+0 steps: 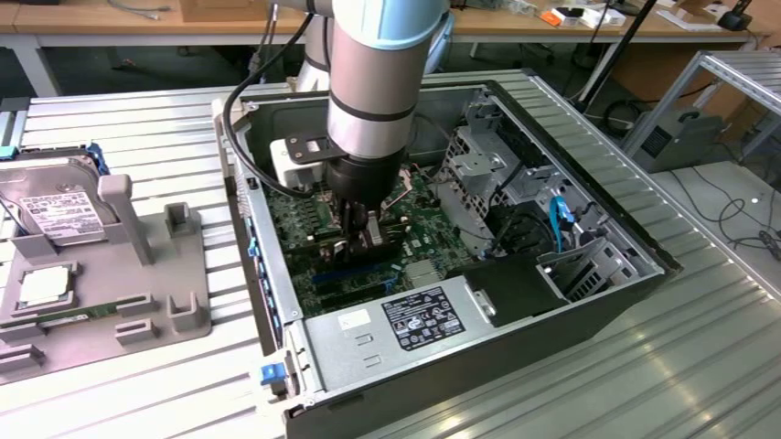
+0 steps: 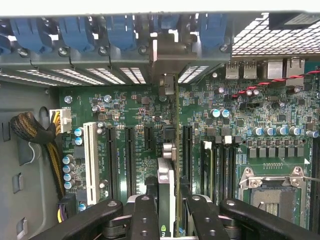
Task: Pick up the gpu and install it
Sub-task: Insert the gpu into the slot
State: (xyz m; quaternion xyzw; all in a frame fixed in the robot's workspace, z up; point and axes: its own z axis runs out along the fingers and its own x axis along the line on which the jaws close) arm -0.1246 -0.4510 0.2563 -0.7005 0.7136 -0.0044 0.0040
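My gripper (image 1: 361, 240) is down inside the open computer case (image 1: 635, 247), just above the green motherboard (image 1: 422, 233). It is shut on the gpu (image 2: 170, 165), a thin card seen edge-on that stands upright between the black fingers (image 2: 145, 215). The card runs from my gripper (image 2: 168, 205) toward the case's rear wall. Its pale metal bracket (image 2: 167, 55) is at the slot openings under the blue latches. The card lines up among the long black expansion slots (image 2: 131, 160). Whether its lower edge sits in a slot is hidden.
A silver hard drive (image 1: 61, 206) and a cpu (image 1: 43, 288) rest on the grey fixture (image 1: 183, 311) at the exterior view's left. Inside the case are the power supply (image 1: 415, 315), a drive cage (image 1: 488, 165), a blue cable (image 1: 559, 219), the cpu socket (image 2: 272, 192) and a cable bundle (image 2: 30, 130).
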